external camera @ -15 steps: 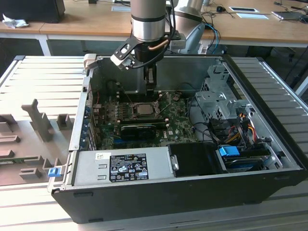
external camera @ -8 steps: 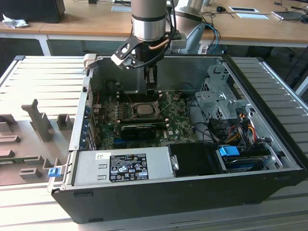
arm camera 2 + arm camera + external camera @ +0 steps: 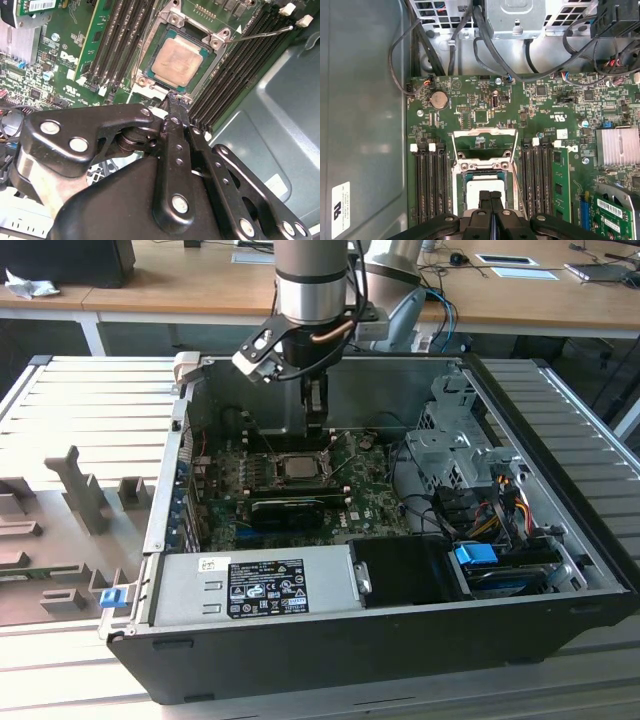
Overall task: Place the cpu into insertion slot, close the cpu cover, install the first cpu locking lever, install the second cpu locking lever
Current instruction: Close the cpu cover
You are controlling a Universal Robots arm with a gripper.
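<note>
The cpu (image 3: 177,61) lies flat in the insertion slot (image 3: 148,80) on the green motherboard, its dull silver top showing; it also appears in the exterior view (image 3: 297,466) and the first wrist view (image 3: 479,190). The cpu cover (image 3: 483,133) stands swung open past the socket's right side, with the board visible through its window. A thin locking lever (image 3: 261,33) sticks out, raised, beside the socket. My gripper (image 3: 173,102) is shut with nothing in it, its black tips (image 3: 491,197) hovering over the socket's edge. From outside, the gripper (image 3: 316,422) hangs just above the board.
Black memory slots (image 3: 429,185) flank the socket on both sides. A long black card (image 3: 290,508) lies in front of it. The power supply (image 3: 255,585), drive cage (image 3: 455,445) and cables (image 3: 500,500) crowd the case. Case walls (image 3: 400,390) stand close behind the arm.
</note>
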